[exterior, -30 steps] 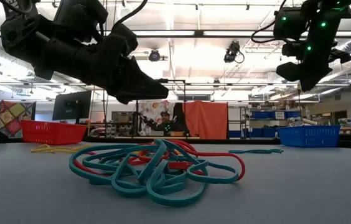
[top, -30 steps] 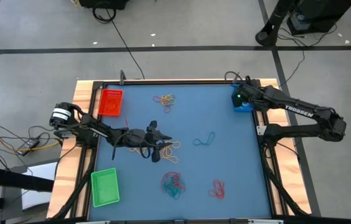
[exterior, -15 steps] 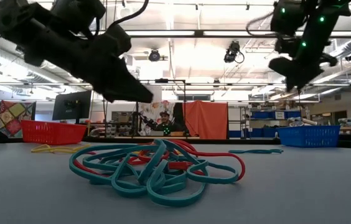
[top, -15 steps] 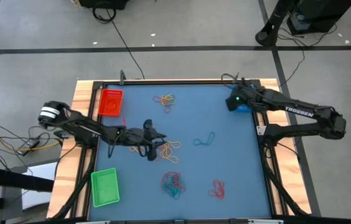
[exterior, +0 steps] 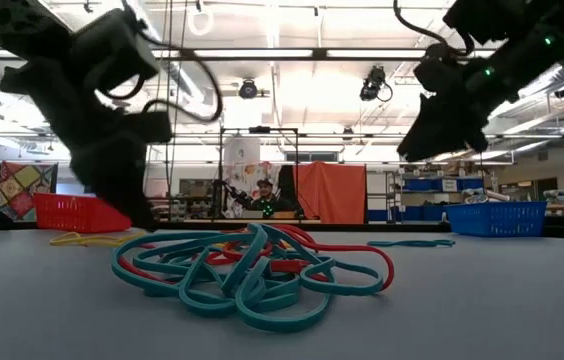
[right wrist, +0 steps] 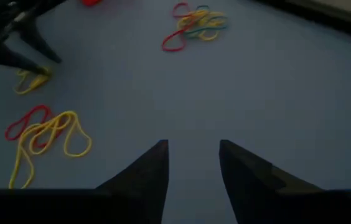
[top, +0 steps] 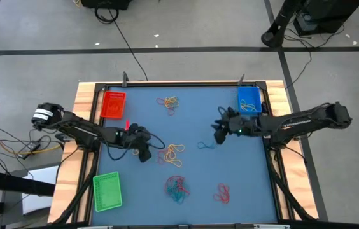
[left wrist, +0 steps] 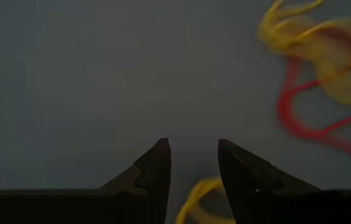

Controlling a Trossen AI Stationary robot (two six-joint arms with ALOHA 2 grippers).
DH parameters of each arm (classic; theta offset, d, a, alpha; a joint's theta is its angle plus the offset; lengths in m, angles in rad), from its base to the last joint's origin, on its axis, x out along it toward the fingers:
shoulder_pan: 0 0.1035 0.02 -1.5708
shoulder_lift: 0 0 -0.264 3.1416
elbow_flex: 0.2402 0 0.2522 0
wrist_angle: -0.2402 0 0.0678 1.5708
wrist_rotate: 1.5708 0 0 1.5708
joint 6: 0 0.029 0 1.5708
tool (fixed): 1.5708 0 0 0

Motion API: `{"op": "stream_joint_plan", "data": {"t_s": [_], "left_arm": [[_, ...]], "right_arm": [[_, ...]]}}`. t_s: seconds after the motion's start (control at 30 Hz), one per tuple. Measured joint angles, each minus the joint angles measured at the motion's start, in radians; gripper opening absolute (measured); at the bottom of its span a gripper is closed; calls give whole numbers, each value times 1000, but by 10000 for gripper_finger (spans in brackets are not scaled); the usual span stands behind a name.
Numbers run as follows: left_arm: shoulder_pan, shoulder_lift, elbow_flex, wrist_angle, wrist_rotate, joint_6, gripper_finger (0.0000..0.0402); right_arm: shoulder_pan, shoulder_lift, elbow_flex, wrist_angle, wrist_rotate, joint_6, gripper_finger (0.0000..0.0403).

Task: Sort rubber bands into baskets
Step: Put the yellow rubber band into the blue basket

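My left gripper point(top: 143, 155) points down at the table, left of centre, fingers open point(left wrist: 191, 146). A yellow rubber band point(left wrist: 194, 200) lies between its fingertips and also shows in the right wrist view point(right wrist: 31, 79). A yellow and red cluster point(top: 174, 152) lies just to its right. My right gripper point(top: 218, 135) hovers open and empty point(right wrist: 192, 146) above a blue-teal band point(top: 209, 144). The red basket point(top: 113, 105), blue basket point(top: 249, 98) and green basket point(top: 107, 191) stand on the table. My left gripper has its open fingers point(left wrist: 157, 168) on either side of the yellow band, coming from above and pointing down. The band lies flat on the table. I cannot tell whether the fingers touch it.
More bands lie in piles: a mixed pile at the far middle point(top: 170, 102), a teal and red tangle near the front point(top: 177, 186), and red bands at the front right point(top: 222, 193). Wooden rails border the blue mat point(top: 230, 172).
My left gripper has moved a little toward the table's left edge, tipped to point down and come down to the table at the yellow band. My right gripper has left the blue basket and moved down and toward the table's middle, over the blue-teal band.
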Motion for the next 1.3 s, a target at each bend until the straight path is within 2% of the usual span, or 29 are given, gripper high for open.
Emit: {"op": "stream_joint_plan", "data": {"t_s": [0.13,0.2,0.5,0.67,0.83,1.07,1.3], "left_arm": [[-1,0,0,-87,3,-53,138],[-1,2,2,-108,21,-50,138],[0,-20,12,-142,26,98,138],[13,-53,66,-206,44,153,138],[13,-54,94,-292,69,143,137],[12,-54,93,-404,108,13,137],[12,-48,93,-408,110,-9,136]], "right_arm": [[58,65,-50,121,28,43,150],[77,101,-54,125,32,62,150],[103,221,-55,268,7,72,150],[103,262,-54,363,4,67,150],[105,280,-54,372,-21,62,149],[128,296,-53,382,-21,67,149],[133,310,-52,402,-21,67,148]]}}
